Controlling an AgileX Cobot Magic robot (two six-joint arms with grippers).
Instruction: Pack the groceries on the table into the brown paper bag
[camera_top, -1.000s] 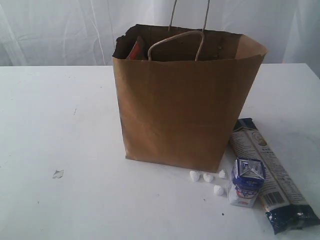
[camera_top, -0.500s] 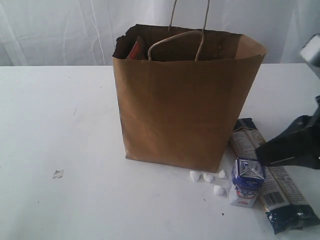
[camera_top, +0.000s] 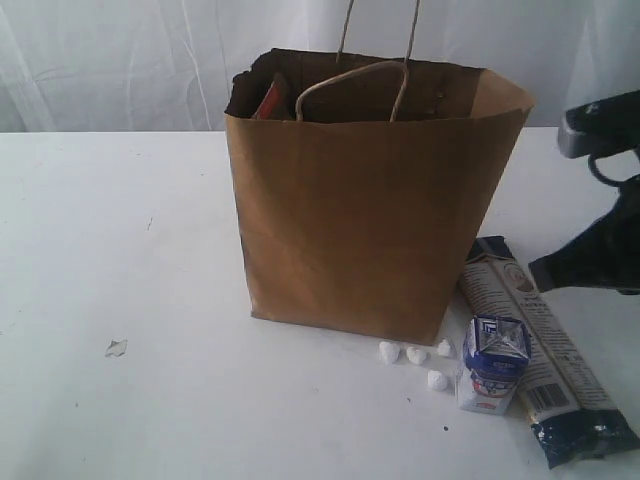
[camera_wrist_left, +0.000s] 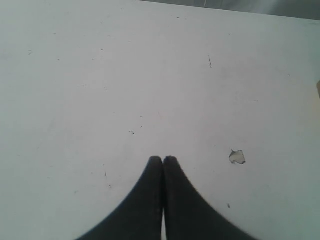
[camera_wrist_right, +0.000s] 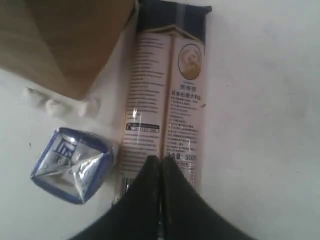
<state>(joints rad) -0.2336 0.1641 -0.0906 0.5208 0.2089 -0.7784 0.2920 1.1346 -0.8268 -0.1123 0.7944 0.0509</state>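
Packing is judged unfinished: the brown paper bag (camera_top: 360, 220) is stood open on the tabletop (camera_top: 120, 230) for loading from above, while the small blue-white carton (camera_top: 492, 365) and long dark-blue-and-cream packet (camera_top: 545, 360) are left beside it. The left claw (camera_wrist_left: 163, 160) and right claw (camera_wrist_right: 160, 159) are clenched empty, the right one held over the packet

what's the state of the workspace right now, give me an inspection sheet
surface: white table, lightly specked
job's things: brown paper bag upright, open, red pouch inside; blue-white carton and long packet outside, beside it
clutter: white crumbs by the bag; small scrap
claws: left claw shut over bare table; right claw shut above the packet
cables: nothing seen
surroundings: white curtain behind
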